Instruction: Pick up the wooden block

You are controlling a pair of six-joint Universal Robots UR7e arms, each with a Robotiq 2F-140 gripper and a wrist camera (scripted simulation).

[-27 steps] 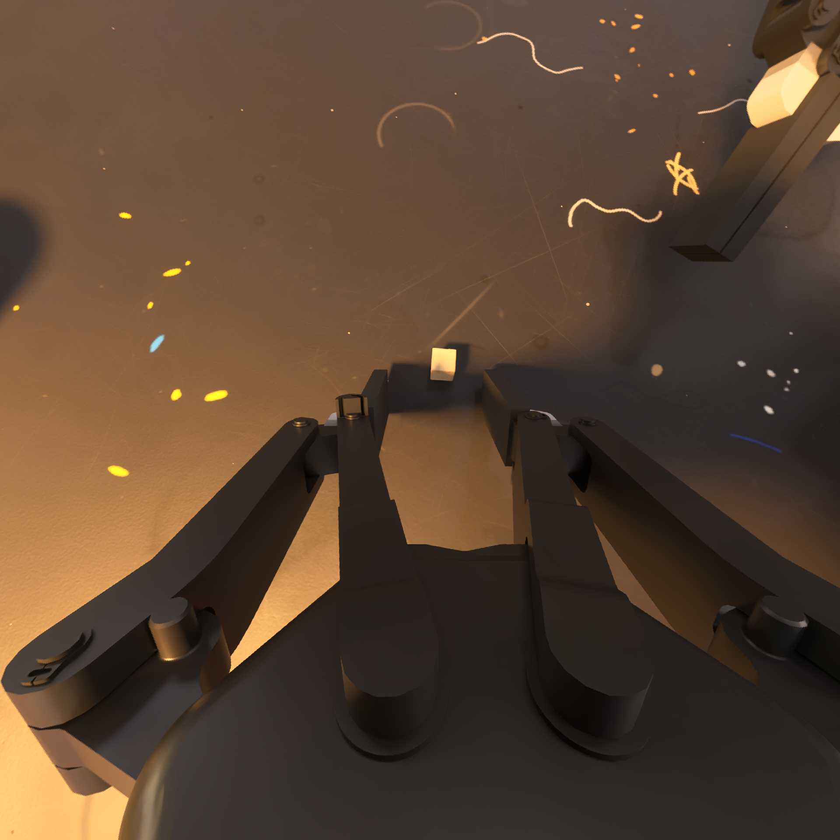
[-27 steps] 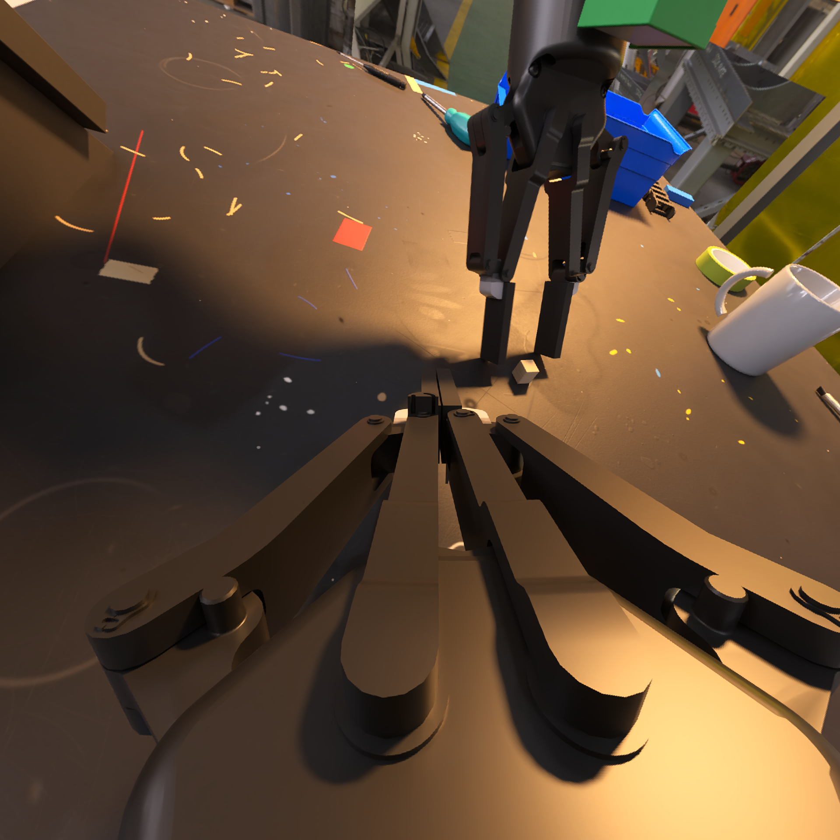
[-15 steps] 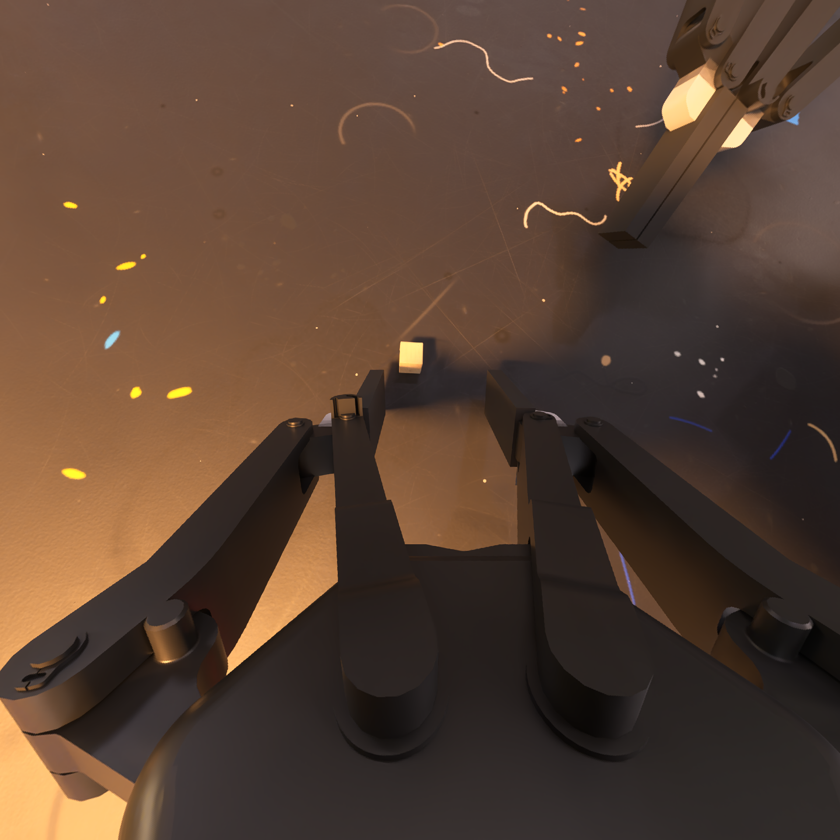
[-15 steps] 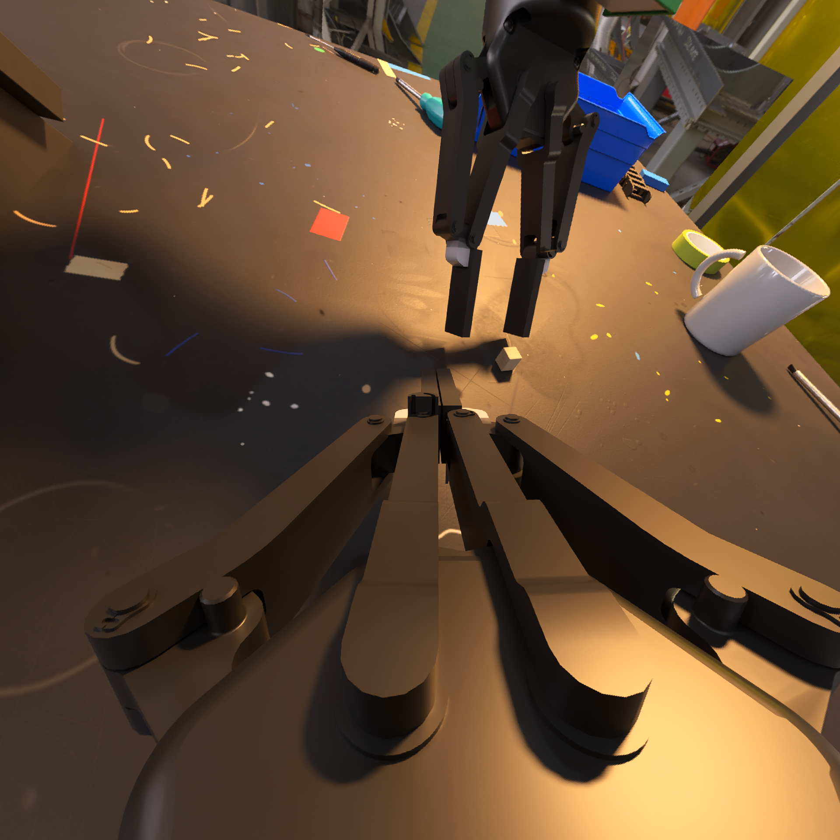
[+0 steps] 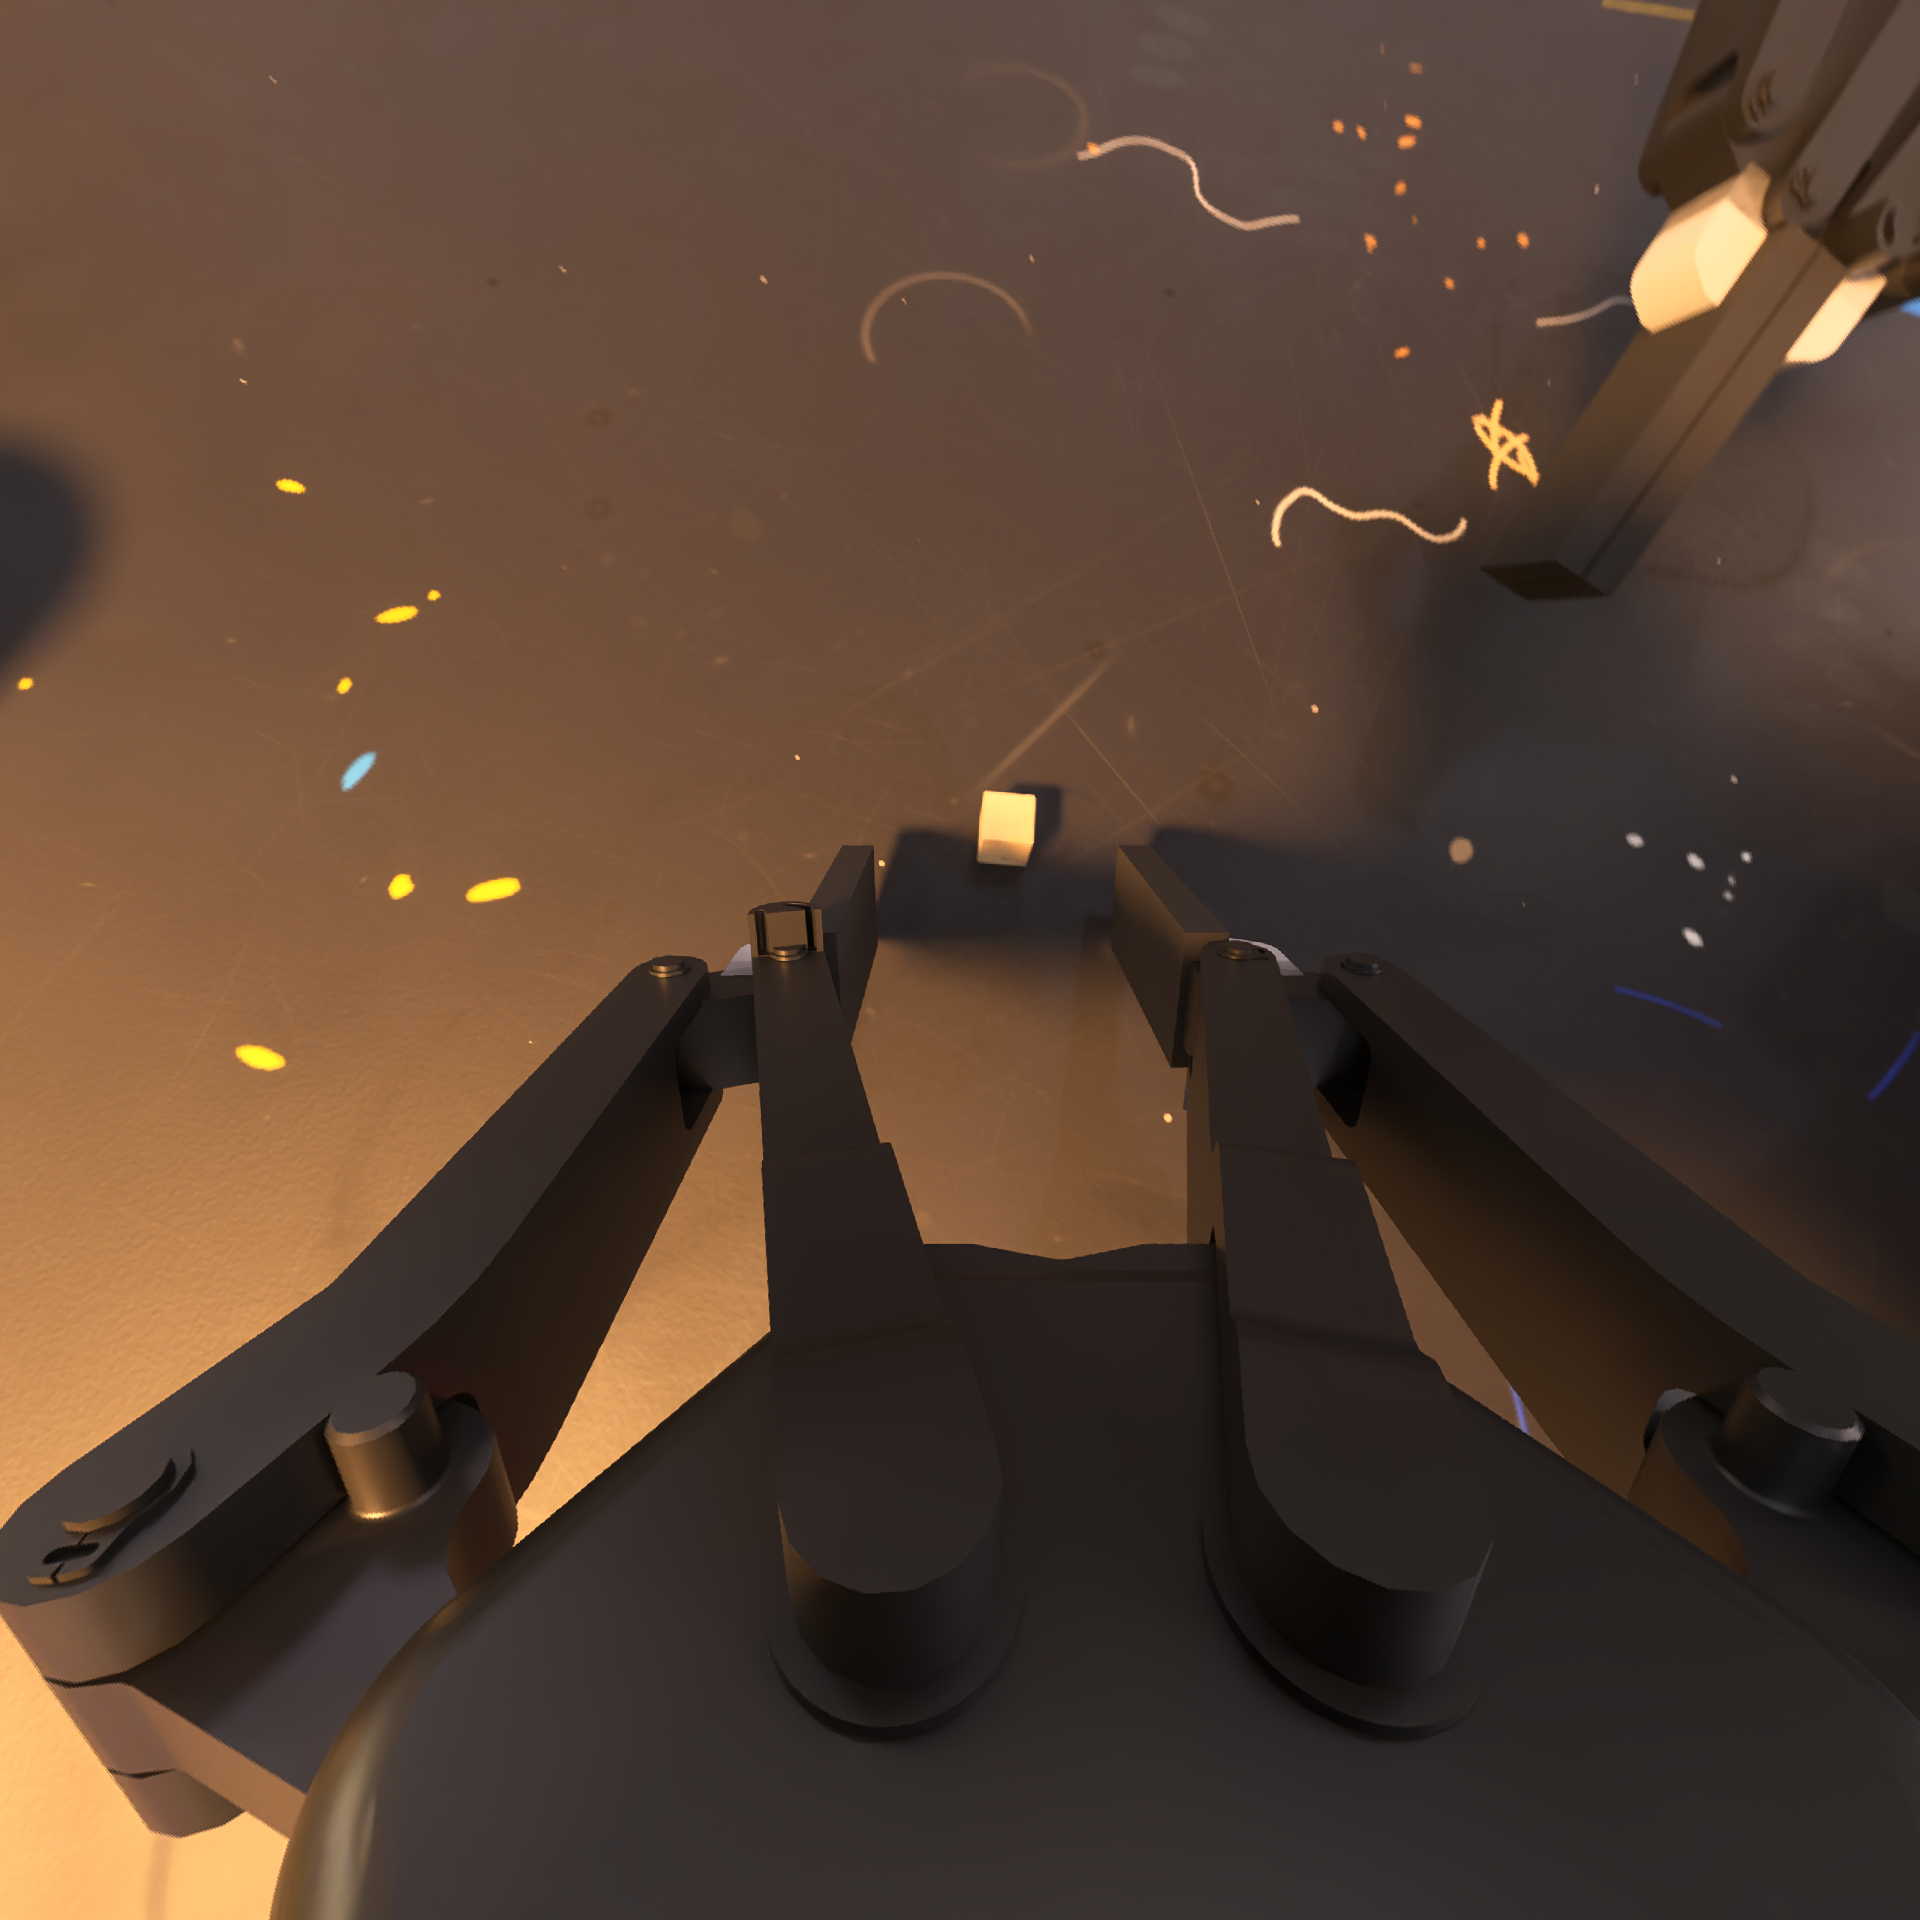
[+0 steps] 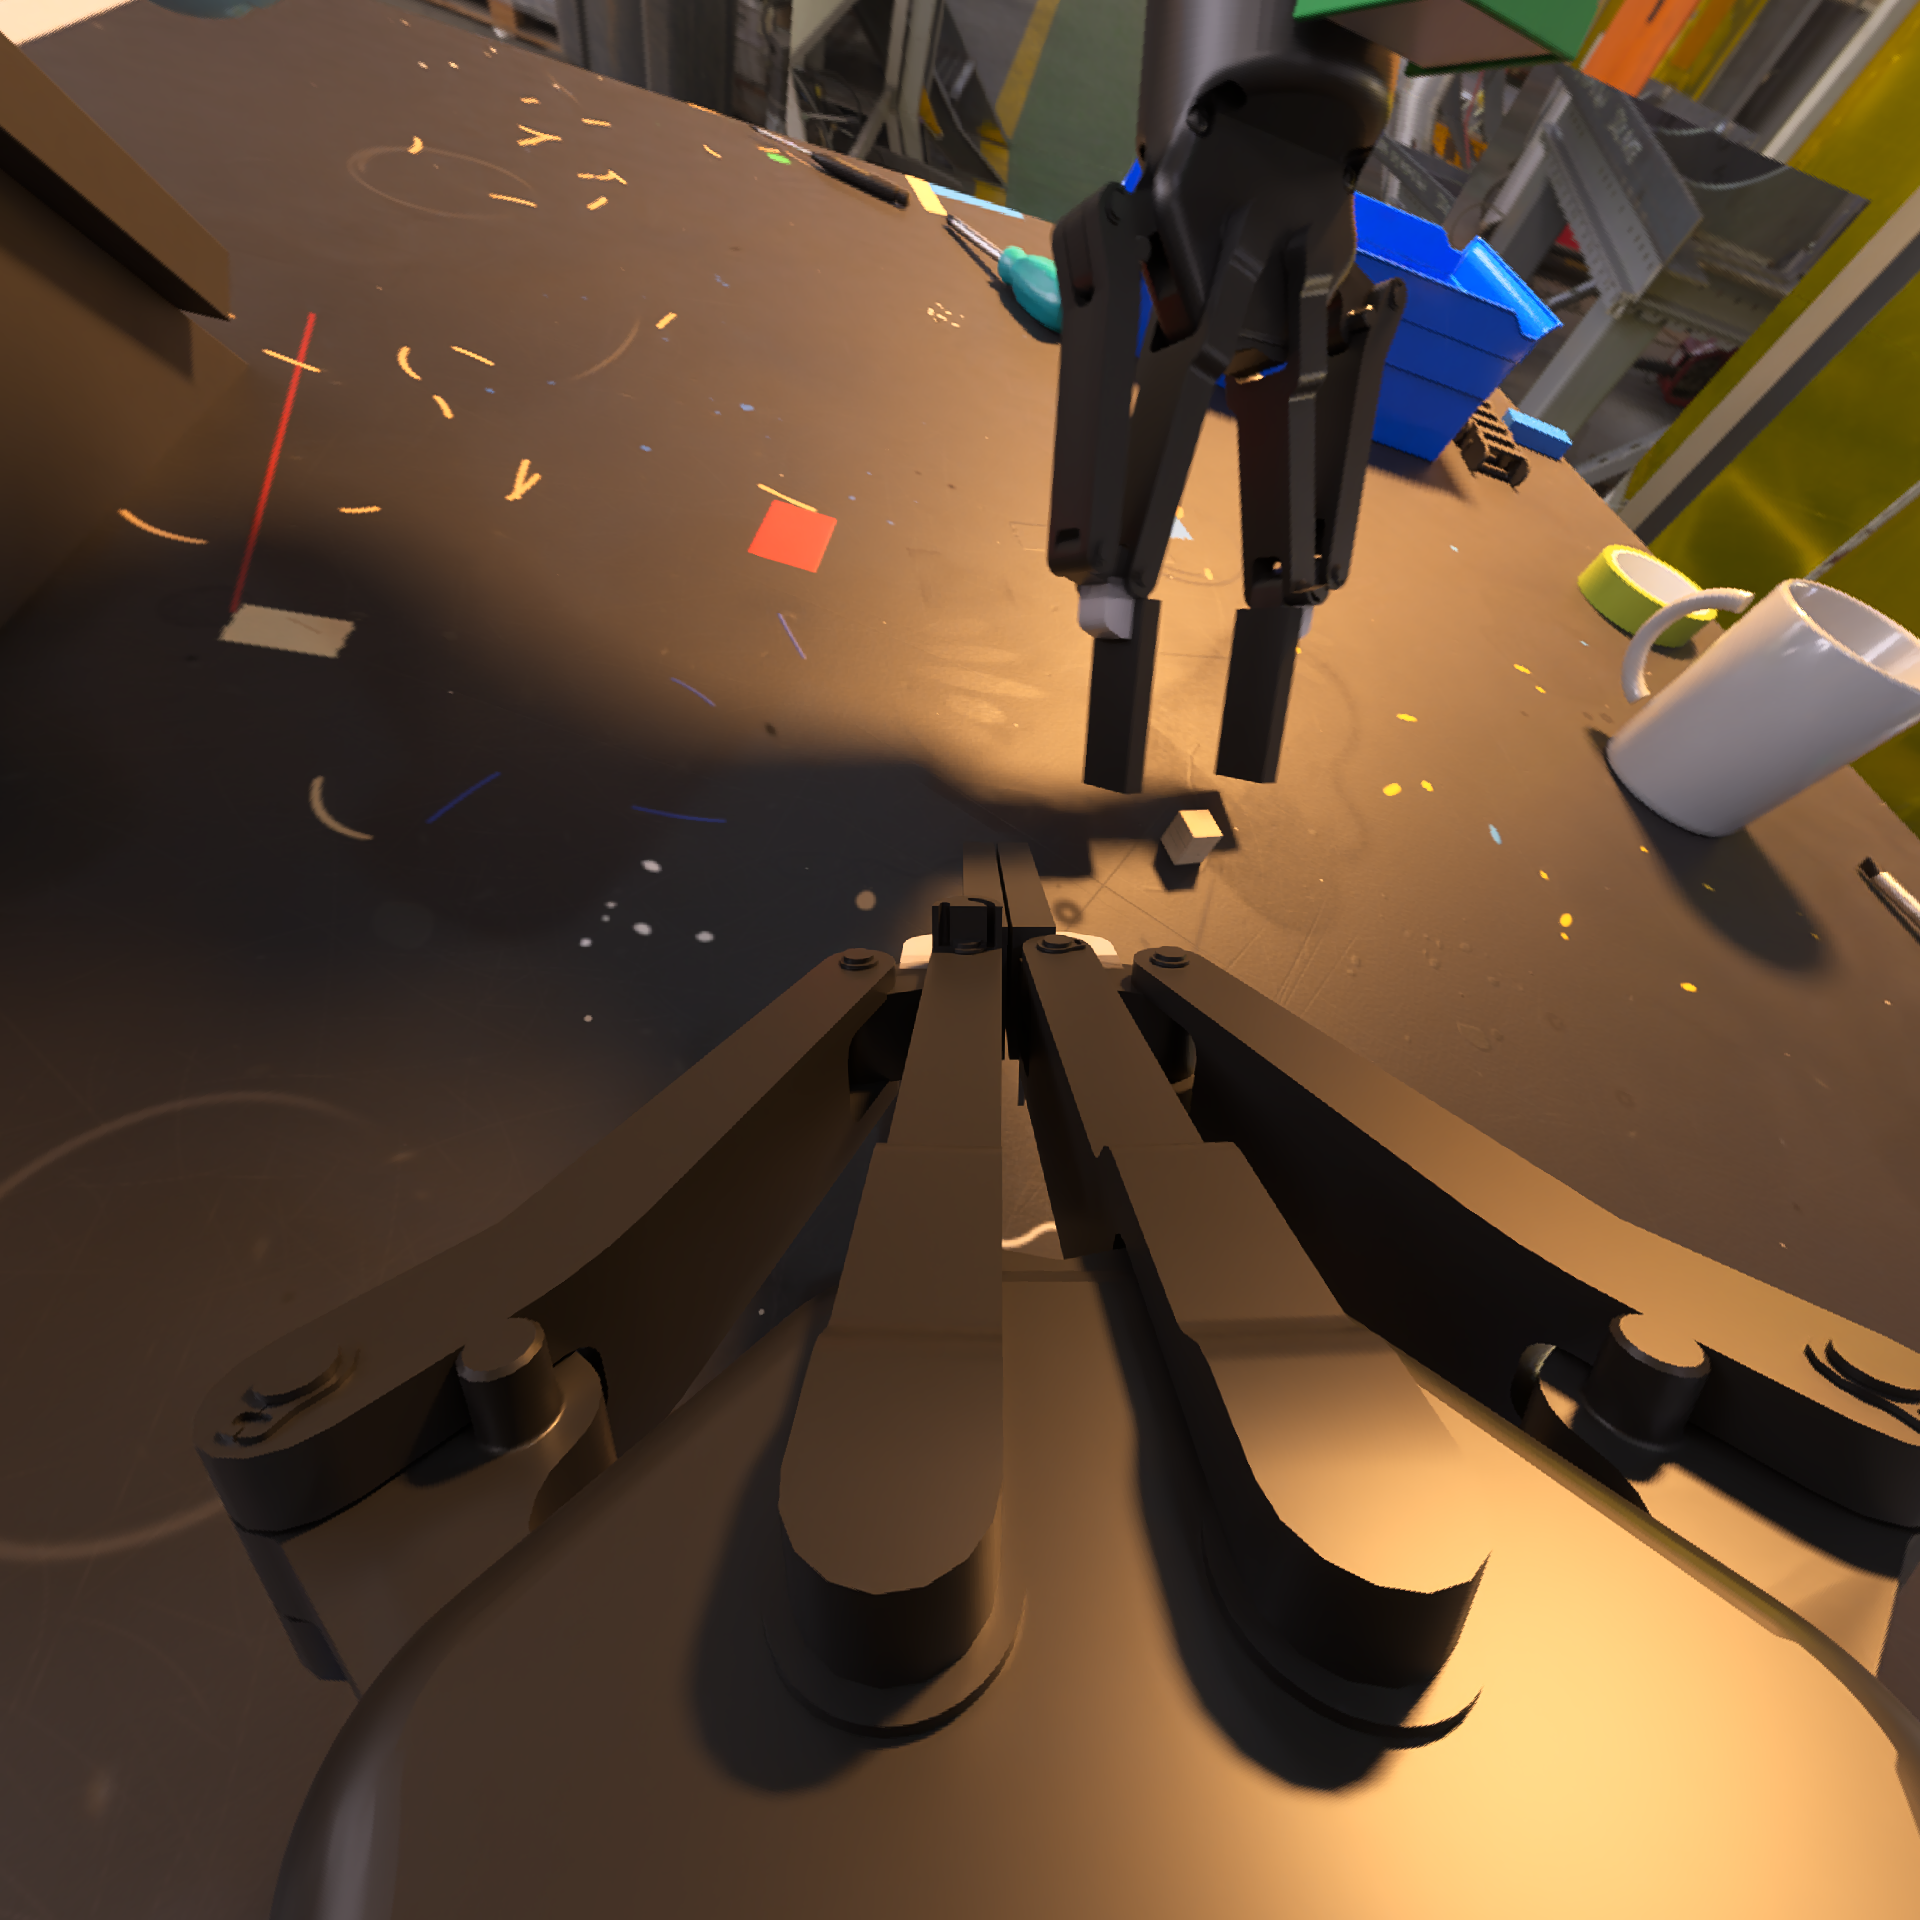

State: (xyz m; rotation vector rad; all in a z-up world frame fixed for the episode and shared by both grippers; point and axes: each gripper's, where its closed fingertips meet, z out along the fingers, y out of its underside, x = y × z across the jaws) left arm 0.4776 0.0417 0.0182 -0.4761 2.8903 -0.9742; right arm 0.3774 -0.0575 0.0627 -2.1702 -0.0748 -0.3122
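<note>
Block (image 5: 1006,827) on the bench (image 5: 623,416), loose beneath the left gripper (image 5: 992,904).
Left gripper points straight down, jaws spread with nothing between them; the small, near-cubic block, no clear long axis, lies just past its fingertips at 12 o'clock. Right gripper (image 6: 1000,883) at 1 o'clock, tilted, jaws pressed together, empty.

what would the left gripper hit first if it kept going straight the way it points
Probably the small pale wooden block, lying on the dark table just beyond the open left gripper, roughly centred in its gap; depth is unclear.
</note>
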